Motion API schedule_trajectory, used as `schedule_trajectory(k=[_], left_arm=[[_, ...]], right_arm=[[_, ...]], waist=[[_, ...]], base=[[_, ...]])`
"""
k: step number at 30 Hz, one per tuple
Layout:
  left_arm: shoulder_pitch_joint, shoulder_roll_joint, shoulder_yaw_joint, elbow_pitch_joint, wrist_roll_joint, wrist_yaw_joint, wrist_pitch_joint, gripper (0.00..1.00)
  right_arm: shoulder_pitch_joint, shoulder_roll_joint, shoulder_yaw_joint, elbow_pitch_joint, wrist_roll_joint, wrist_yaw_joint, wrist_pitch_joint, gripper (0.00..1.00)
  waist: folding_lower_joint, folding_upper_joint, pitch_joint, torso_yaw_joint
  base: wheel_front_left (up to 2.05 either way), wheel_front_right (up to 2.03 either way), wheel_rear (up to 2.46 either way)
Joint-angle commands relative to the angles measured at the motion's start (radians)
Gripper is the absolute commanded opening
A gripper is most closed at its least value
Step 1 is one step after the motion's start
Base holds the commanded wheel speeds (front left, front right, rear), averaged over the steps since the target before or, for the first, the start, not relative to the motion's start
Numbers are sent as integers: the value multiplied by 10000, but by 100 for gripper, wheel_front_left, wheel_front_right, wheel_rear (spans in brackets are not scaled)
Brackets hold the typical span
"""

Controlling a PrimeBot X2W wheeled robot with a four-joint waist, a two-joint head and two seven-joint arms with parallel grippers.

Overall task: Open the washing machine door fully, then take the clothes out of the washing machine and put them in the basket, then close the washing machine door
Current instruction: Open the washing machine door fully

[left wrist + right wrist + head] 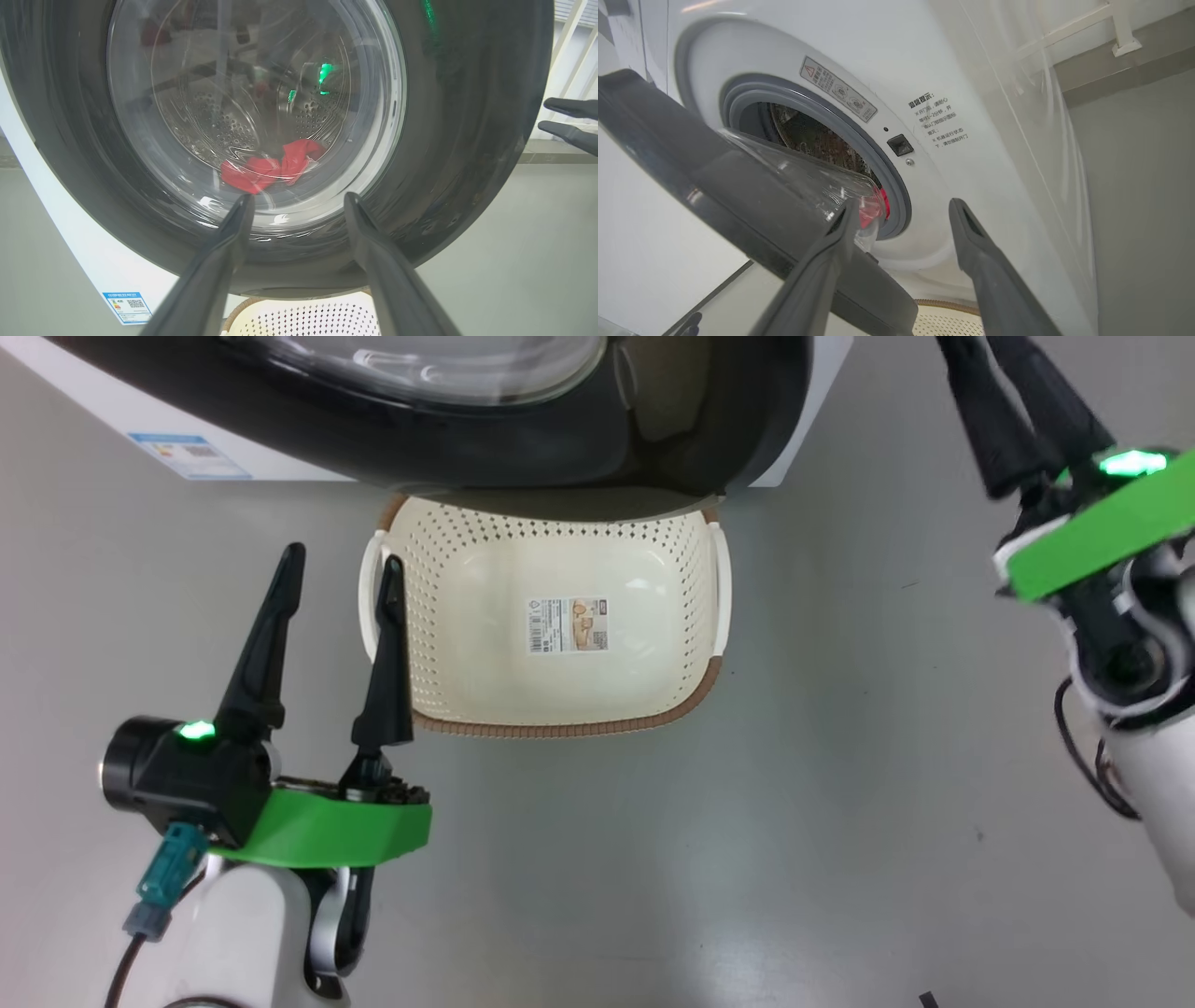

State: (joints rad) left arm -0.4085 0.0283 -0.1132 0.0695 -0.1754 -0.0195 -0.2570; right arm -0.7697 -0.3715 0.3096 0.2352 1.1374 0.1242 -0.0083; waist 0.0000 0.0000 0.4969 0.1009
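Note:
The washing machine door [523,439], with its glossy black rim and clear glass bowl, stands partly open over the far edge of the basket [560,721]. Red clothes [271,168] lie in the steel drum, seen through the glass. A red bit of the clothes [883,205] also shows at the grey gasket of the white washing machine [924,70]. My left gripper [344,560] is open, low in front of the door beside the basket's left handle. My right gripper [903,205] is open and empty, raised at the door's free edge near the gap.
The cream basket holds just a paper label [568,623]. A blue sticker [189,455] marks the machine's lower left front. Grey floor [840,803] spreads around the basket. A white rail and wall base [1111,28] stand beyond the machine.

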Motion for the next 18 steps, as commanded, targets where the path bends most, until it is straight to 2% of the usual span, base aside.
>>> schedule_trajectory(k=[1, 5, 9, 18], left_arm=[[211, 219, 395, -184, 165, -73, -47, 100], [306, 219, 519, -135, 215, -99, -47, 100], [385, 219, 612, -129, 239, -102, -47, 100], [429, 219, 785, -197, 264, -130, -47, 100]], right_arm=[[386, -150, 435, 13, -461, 65, -835, 100], [588, -429, 1251, 841, -1534, 65, -2275, 100], [819, -334, 1163, 1307, -2440, 65, -2513, 100], [2455, 1231, -1682, -30, -5922, 65, -2532, 100]], waist=[[0, 0, -162, -160], [0, 0, -316, -314], [0, 0, -381, -415], [0, 0, -360, -628]], base=[[0, 0, 0], [0, 0, 0], [0, 0, 0], [0, 0, 0]])
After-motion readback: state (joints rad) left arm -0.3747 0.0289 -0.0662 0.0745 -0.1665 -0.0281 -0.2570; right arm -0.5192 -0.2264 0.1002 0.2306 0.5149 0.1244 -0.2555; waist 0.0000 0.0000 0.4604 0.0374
